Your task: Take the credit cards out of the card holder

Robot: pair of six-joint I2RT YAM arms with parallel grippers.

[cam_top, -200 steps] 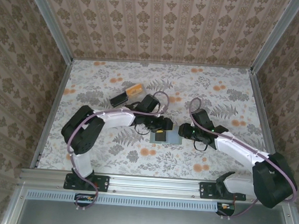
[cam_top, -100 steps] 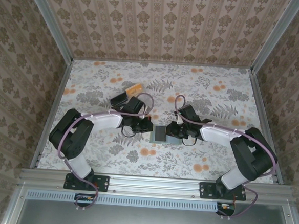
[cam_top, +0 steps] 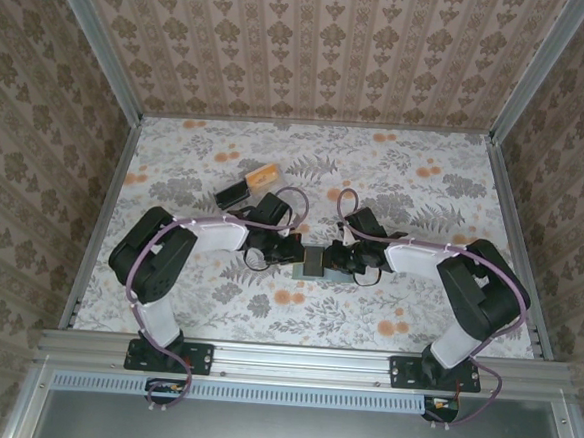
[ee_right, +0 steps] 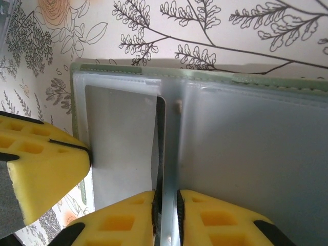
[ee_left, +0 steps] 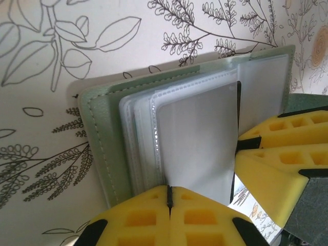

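Both arms have drawn in closer over the card holder (cam_top: 319, 262) since a moment earlier, and the left fingers (ee_left: 165, 201) have closed. The grey-green holder lies open near the middle of the bench (cam_top: 415, 178), its clear plastic sleeves (ee_left: 197, 138) fanned up between the two arms.

The left fingers are pressed together on the lower edge of one clear sleeve. The right fingers (ee_right: 154, 205) are straddling a neighbouring leaf with a small gap still between them. A thin dark edge, probably a credit card (ee_left: 239, 118), shows inside a sleeve. No card appears to be out yet.

The main risk is that each arm ends up gripping sleeve plastic and not a card. Pulling would then lift or drag the whole holder without freeing anything. If the arms pull in opposite directions, a sleeve seam could tear. The yellow fingers also sit just beside each other (the right pair shows at the edge of the left wrist view), so a small sideways move could knock them together.

The bench is covered in a pale floral print of grey ferns and orange blossoms. A black-and-orange block (cam_top: 246, 186) lies apart, behind the left arm. The walls (cam_top: 314, 40) carry beige damask wallpaper, framed by aluminium rails (cam_top: 94, 45).
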